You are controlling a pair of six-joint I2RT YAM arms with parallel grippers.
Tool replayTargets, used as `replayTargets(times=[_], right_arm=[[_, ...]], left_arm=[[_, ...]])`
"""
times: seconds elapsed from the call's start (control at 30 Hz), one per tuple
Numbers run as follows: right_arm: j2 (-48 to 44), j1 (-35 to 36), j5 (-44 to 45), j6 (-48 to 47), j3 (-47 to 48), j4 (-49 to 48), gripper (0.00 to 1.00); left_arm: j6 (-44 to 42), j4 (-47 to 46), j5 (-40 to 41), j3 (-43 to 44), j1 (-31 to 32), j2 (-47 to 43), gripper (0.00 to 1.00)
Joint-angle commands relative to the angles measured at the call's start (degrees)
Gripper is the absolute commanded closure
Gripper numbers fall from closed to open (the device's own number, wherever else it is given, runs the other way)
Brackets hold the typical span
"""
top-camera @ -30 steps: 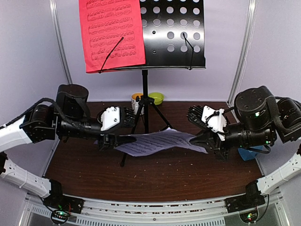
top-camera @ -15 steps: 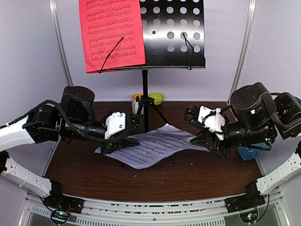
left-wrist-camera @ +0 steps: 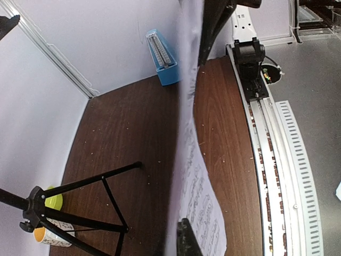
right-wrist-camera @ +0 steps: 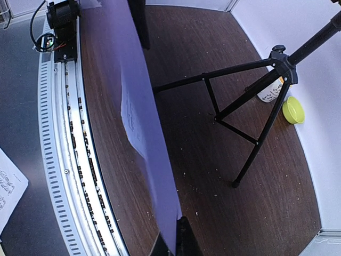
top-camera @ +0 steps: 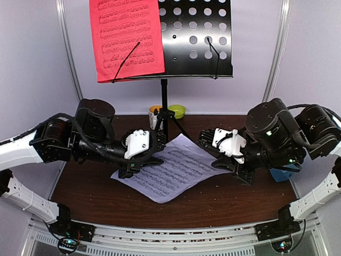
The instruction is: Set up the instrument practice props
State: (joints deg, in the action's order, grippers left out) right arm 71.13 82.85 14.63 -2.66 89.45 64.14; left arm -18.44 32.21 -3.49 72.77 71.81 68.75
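1. the lilac-white sheet-music page point(top-camera: 170, 170) is pinched at its left edge by the closed left end effector point(top-camera: 145, 162) and at its right edge by the closed right end effector point(top-camera: 222, 166). it is slung between them low over the tabletop point(top-camera: 213, 198), in front of the black music stand point(top-camera: 197, 37).
2. if the arms are drawn apart or raised unevenly, the thin paper is likely to be torn or creased at the pinch points.
3. only a narrow margin appears to be held on each side, so the page could be lost from one grip and left swinging from the other.
4. whether the sagging near corner touches the tabletop cannot be told; if it is dragged, it could be folded under.
5. the tripod legs point(right-wrist-camera: 240, 106) stand just behind the page. on the way up, they could be caught by the page or an arm, and the stand tipped.
6. a knocked stand could shake loose the red sheet-music page point(top-camera: 128, 37), which is kept on the desk by a thin wire only.
7. the light-blue metronome point(left-wrist-camera: 162, 64) sits close to the right arm and could be toppled by a wide swing.
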Motion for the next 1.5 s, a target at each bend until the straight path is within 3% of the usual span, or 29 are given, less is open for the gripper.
replayTargets(times=[0.0, 0.13, 0.27, 0.5, 0.63, 0.9, 1.2, 1.47], right_arm=[[-2.37, -0.47, 2.44, 0.11, 2.08, -1.20, 0.96], [-6.73, -1.29, 2.30, -0.41, 0.82, -7.96, 0.56], [-8.30, -4.13, 3.36, -0.52, 1.13, -15.78, 0.38], [-13.29, -12.88, 4.73, 2.03, -0.83, -32.27, 0.35], [-13.32, -18.28, 3.43, 4.43, -0.56, -36.70, 0.33], [-9.67, -24.37, 2.23, 4.81, 5.38, -39.55, 0.22], [1.60, -29.67, -0.31, 12.97, 18.70, -34.66, 0.25], [8.91, -32.12, -1.99, 17.16, 24.29, -33.00, 0.35]], left_arm=[[2.62, -3.07, -1.29, 1.36, 0.26, -2.05, 1.00], [5.89, -6.79, -2.15, 1.46, -0.30, -4.48, 1.00], [9.95, -7.32, -6.22, 4.62, -3.88, -5.63, 1.00], [12.75, -7.22, -4.86, 14.27, -8.36, -5.76, 1.00], [15.14, -10.41, -3.71, 19.18, -11.48, -5.03, 1.00], [17.74, -14.05, 0.47, 31.83, -15.63, -0.70, 1.00], [14.87, -12.50, 1.60, 45.35, -16.53, 8.21, 1.00], [12.38, -14.71, 3.19, 47.89, -16.88, 10.67, 1.00]])
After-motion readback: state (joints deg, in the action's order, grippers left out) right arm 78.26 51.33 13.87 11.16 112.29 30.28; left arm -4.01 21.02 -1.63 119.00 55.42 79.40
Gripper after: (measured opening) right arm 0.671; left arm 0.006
